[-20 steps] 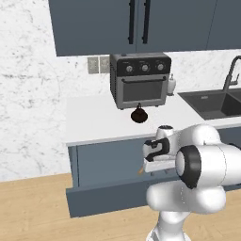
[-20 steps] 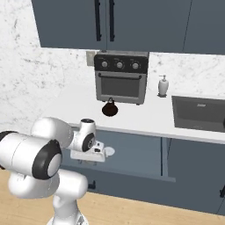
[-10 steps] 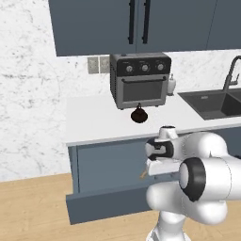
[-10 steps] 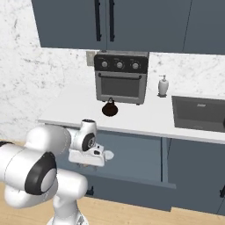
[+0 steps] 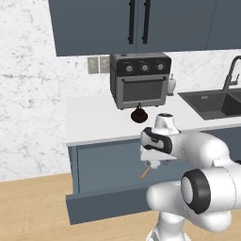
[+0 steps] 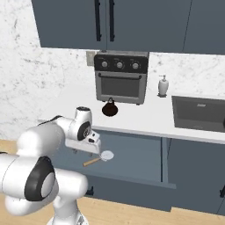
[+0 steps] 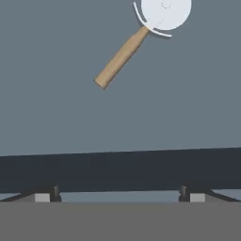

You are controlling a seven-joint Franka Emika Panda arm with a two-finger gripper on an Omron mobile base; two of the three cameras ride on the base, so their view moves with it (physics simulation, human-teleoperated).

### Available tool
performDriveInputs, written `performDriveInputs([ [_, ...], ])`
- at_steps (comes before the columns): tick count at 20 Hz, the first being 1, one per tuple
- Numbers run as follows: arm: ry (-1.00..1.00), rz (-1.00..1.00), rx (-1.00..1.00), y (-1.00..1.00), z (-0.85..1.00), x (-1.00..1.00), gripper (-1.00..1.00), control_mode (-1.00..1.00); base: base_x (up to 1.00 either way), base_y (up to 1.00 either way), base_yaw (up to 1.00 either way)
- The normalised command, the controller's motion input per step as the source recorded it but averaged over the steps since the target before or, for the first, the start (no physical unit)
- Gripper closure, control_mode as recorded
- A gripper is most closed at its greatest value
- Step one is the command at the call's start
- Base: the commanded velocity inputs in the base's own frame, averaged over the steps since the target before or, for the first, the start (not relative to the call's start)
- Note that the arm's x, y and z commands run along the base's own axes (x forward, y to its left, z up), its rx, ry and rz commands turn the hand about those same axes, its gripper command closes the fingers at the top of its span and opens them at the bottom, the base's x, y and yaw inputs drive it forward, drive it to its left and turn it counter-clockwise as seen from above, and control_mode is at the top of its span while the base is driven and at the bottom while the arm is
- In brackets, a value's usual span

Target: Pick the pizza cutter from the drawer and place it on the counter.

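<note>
Here the tool hangs released, jaws spread wide, over the open drawer, pizza cutter lying loose inside.

The pizza cutter lies flat on the drawer floor, wheel toward the top, wooden handle slanting down-left.

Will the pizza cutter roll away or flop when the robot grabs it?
Probably not. The pizza cutter lies flat on the drawer floor, wheel on its side, so rolling seems unlikely. Its wooden handle looks stiff. It looks small, likely light, and the open gripper could nudge it sideways.
</note>
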Motion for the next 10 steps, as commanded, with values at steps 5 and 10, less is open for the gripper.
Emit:
performDriveInputs([
  [5,0.02,-0.10,-0.01,0.44,-0.49,0.62,-1.00,-1.00,0.00,0.00,0.00],
  [10,0.00,-0.07,0.00,-0.08,-0.67,0.29,-1.00,-1.00,0.00,0.00,0.00],
])
